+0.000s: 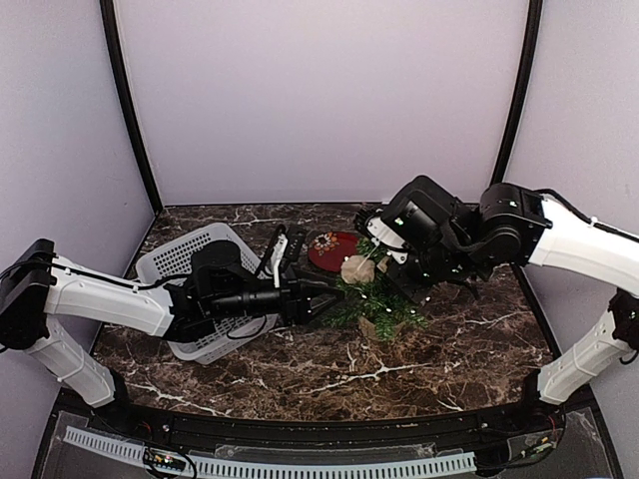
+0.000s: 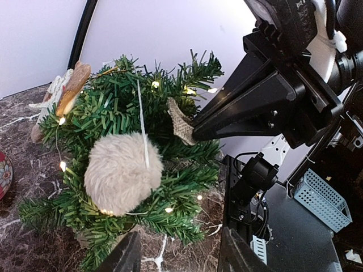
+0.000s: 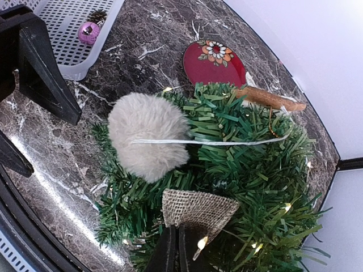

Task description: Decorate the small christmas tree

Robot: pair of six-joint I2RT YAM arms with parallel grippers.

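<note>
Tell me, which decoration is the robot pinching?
The brown burlap piece: the right tool pinches it. The fluffy beige ball just hangs on the tree, and the pink ball lies in the basket.

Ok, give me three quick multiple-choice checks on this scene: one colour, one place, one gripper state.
1. Colour of the fluffy pom-pom on the small christmas tree? A beige; B red; C blue.
2. Where is the purple bauble? A hung on the tree; B in the white basket; C beneath the tree.
3. The right gripper is: A open; B shut on the pom-pom; C shut on the burlap ornament.
Answers: 1 A, pale fur against green needles; 2 B, it lies on the basket's grid floor; 3 C, its fingers pinch the burlap's lower edge.
</note>
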